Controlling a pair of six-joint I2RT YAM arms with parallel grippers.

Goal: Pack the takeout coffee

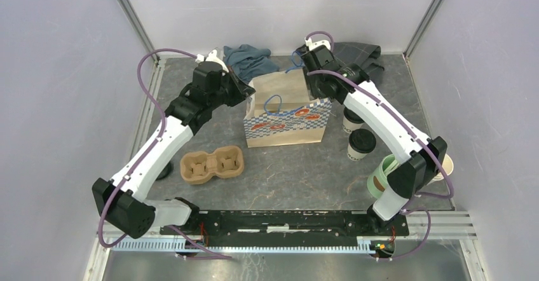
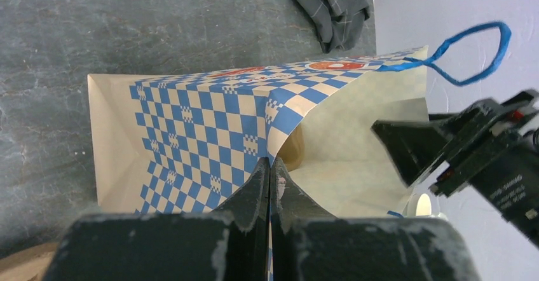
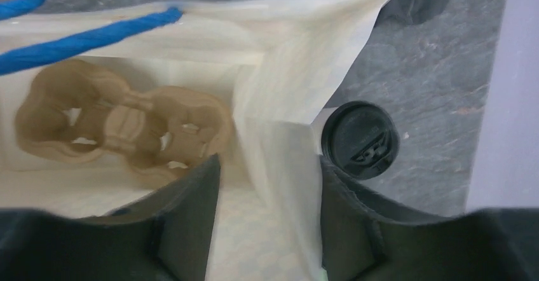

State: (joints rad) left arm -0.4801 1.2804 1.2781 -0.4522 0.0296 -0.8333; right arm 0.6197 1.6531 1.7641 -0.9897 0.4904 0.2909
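Two takeout coffees stand right of the bag: one in the open, one partly under my right arm. One black lid shows in the right wrist view. The blue-checkered paper bag stands open mid-table. My left gripper is shut on the bag's left rim. My right gripper is open and straddles the bag's right wall, one finger inside and one outside. A brown cup carrier lies inside the bag.
A second brown cup carrier lies on the table left of the bag. A mint-green cup and a lidless white cup stand by my right arm's base. A blue cloth and a dark cloth lie behind the bag.
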